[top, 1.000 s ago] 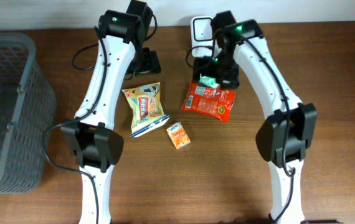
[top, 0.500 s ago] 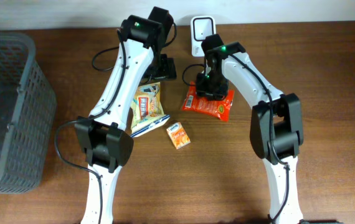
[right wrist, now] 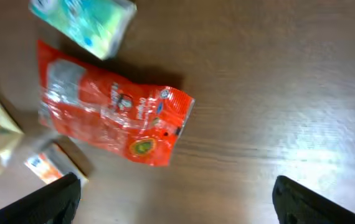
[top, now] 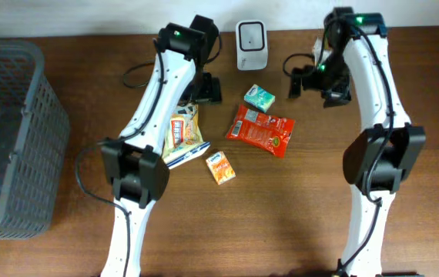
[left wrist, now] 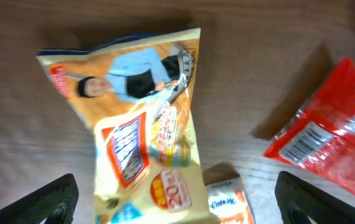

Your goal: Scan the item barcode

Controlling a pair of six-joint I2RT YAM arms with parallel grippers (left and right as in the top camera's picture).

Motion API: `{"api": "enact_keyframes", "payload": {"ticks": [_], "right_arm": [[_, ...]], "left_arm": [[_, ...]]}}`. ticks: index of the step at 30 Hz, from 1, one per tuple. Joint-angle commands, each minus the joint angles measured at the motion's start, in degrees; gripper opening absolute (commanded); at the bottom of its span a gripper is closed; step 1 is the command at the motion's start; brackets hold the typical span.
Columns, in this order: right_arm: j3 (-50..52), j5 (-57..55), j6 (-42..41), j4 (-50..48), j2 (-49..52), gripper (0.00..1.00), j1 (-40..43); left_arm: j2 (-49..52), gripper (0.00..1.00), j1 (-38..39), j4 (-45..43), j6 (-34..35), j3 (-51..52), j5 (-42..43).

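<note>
The snack bag [left wrist: 146, 124] lies flat on the table [top: 296, 215] beside the red packet [top: 260, 131], below the left claw [left wrist: 177, 202], which hangs released and empty. It is probably best to pinch a crimped edge, then face the barcode to the scanner [top: 250, 35]. The right claw [right wrist: 177, 199] is also released and empty.

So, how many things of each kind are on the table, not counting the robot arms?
bags: 2 (yellow bag, red packet)
small boxes: 2 (orange box, green box)
scanner: 1
basket: 1
total: 6
</note>
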State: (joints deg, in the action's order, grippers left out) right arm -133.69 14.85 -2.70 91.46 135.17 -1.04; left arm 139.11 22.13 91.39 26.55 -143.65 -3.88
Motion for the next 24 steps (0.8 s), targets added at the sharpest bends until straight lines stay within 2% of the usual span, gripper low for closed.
{"api": "enact_keyframes", "payload": {"ticks": [1, 3, 8, 11, 13, 14, 15, 18, 22, 24], "right_arm": [[7.43, 7.15, 10.21, -6.84, -0.52, 0.99, -0.87], [13.27, 8.74, 10.21, -14.8, -0.31, 0.99, -2.27], [23.65, 8.76, 13.07, -28.37, 0.22, 0.99, -4.7], [27.5, 8.72, 14.53, -30.49, 0.22, 1.0, -6.1], [30.8, 8.79, 15.58, -32.63, 0.22, 0.91, -7.17], [32.5, 8.7, 16.0, -33.48, 0.22, 0.8, -7.82], [33.18, 8.57, 15.87, -33.62, 0.22, 0.58, -8.28], [32.57, 8.74, 12.04, -30.16, 0.2, 0.04, -8.28], [23.39, 8.61, 10.58, -16.35, 0.17, 0.04, -8.28], [16.63, 4.83, 5.18, -10.95, -0.07, 0.04, -8.31]], "left_arm": [[3.5, 0.99, 0.24, -0.85, -4.42, 0.26, 8.5], [4.59, 0.99, 0.59, -0.9, -6.99, 0.28, 12.07], [4.59, 0.99, 1.57, -1.99, -7.17, 0.28, 12.0], [4.59, 0.99, 1.68, -1.99, -7.17, 0.28, 11.98], [4.59, 0.99, 1.77, -1.97, -7.17, 0.28, 12.0], [4.59, 0.99, 1.84, -1.97, -7.17, 0.28, 12.0], [4.59, 0.99, 1.9, -1.97, -7.17, 0.28, 12.0], [4.59, 0.99, 1.88, -1.97, -7.15, 0.28, 12.0], [4.59, 0.99, 1.88, -1.99, -7.17, 0.28, 12.0], [4.59, 0.99, 1.9, -1.95, -7.17, 0.28, 12.0]]}}
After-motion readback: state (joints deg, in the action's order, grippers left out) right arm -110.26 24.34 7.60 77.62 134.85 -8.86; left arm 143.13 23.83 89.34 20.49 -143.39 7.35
